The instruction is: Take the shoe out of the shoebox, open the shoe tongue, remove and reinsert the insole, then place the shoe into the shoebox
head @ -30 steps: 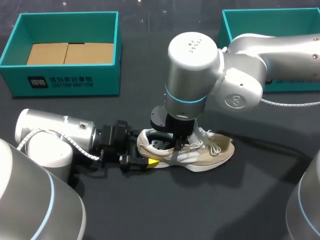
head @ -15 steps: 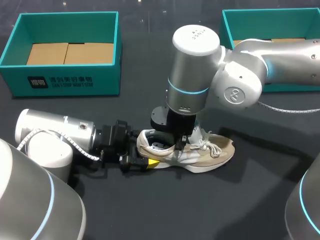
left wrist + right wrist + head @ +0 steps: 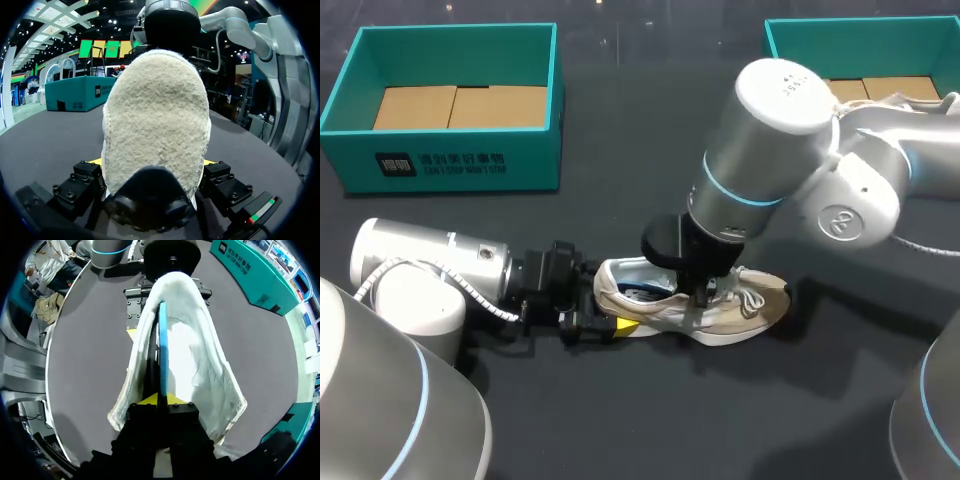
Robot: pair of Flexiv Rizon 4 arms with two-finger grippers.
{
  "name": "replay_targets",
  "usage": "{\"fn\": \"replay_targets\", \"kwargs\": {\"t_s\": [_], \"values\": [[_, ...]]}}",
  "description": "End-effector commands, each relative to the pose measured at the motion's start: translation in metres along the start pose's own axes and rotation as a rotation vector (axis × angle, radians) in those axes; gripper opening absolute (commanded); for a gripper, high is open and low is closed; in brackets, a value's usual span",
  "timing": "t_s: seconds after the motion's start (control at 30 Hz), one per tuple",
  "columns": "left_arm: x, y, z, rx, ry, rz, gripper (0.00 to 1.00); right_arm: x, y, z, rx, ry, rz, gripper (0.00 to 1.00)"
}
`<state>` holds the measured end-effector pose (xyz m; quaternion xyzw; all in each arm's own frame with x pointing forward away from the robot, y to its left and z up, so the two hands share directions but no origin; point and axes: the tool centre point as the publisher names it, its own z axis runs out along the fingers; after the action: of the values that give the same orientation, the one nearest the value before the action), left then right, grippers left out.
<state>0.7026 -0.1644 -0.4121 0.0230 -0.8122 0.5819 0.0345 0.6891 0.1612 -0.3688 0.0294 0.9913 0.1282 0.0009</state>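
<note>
A beige and white shoe (image 3: 745, 305) lies on its sole on the dark table, toe to the right. My left gripper (image 3: 605, 322) comes in from behind the heel, and its fingers press the heel (image 3: 155, 120) from both sides. My right gripper (image 3: 698, 292) stands over the shoe's opening, tilted, shut on the thin blue-edged insole (image 3: 162, 340). In the right wrist view the insole runs edge-on from between the yellow tips of my right gripper (image 3: 160, 400) down into the shoe (image 3: 200, 365). A strip of blue insole (image 3: 645, 295) shows inside the collar.
A teal shoebox (image 3: 450, 170) with cardboard inside stands at the back left. A second teal shoebox (image 3: 770, 50) stands at the back right, partly behind my right arm. Bare dark table lies in front of the shoe.
My right gripper has shut on the insole inside the shoe. The right arm has swung and leaned to the right. The left arm and the shoe have stayed in place.
</note>
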Motion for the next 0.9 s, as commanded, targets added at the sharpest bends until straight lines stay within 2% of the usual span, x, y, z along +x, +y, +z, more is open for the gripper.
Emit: {"fn": "replay_targets", "kwargs": {"t_s": [0.03, 0.37, 0.7, 0.9], "values": [[0.002, 0.005, 0.003, -0.001, -0.003, -0.002, 0.00, 0.009, -0.018, -0.019, -0.128, -0.025, -0.038, 0.00], [0.002, 0.005, 0.003, -0.001, -0.003, -0.002, 0.00, -0.003, 0.001, -0.030, -0.212, -0.020, -0.188, 0.00], [0.002, 0.005, 0.003, -0.001, -0.003, -0.002, 0.00, -0.005, 0.029, -0.044, -0.224, -0.001, -0.324, 0.00], [0.002, 0.005, 0.003, -0.001, -0.003, -0.002, 0.00, -0.008, 0.033, -0.044, -0.234, 0.007, -0.357, 0.00]]}}
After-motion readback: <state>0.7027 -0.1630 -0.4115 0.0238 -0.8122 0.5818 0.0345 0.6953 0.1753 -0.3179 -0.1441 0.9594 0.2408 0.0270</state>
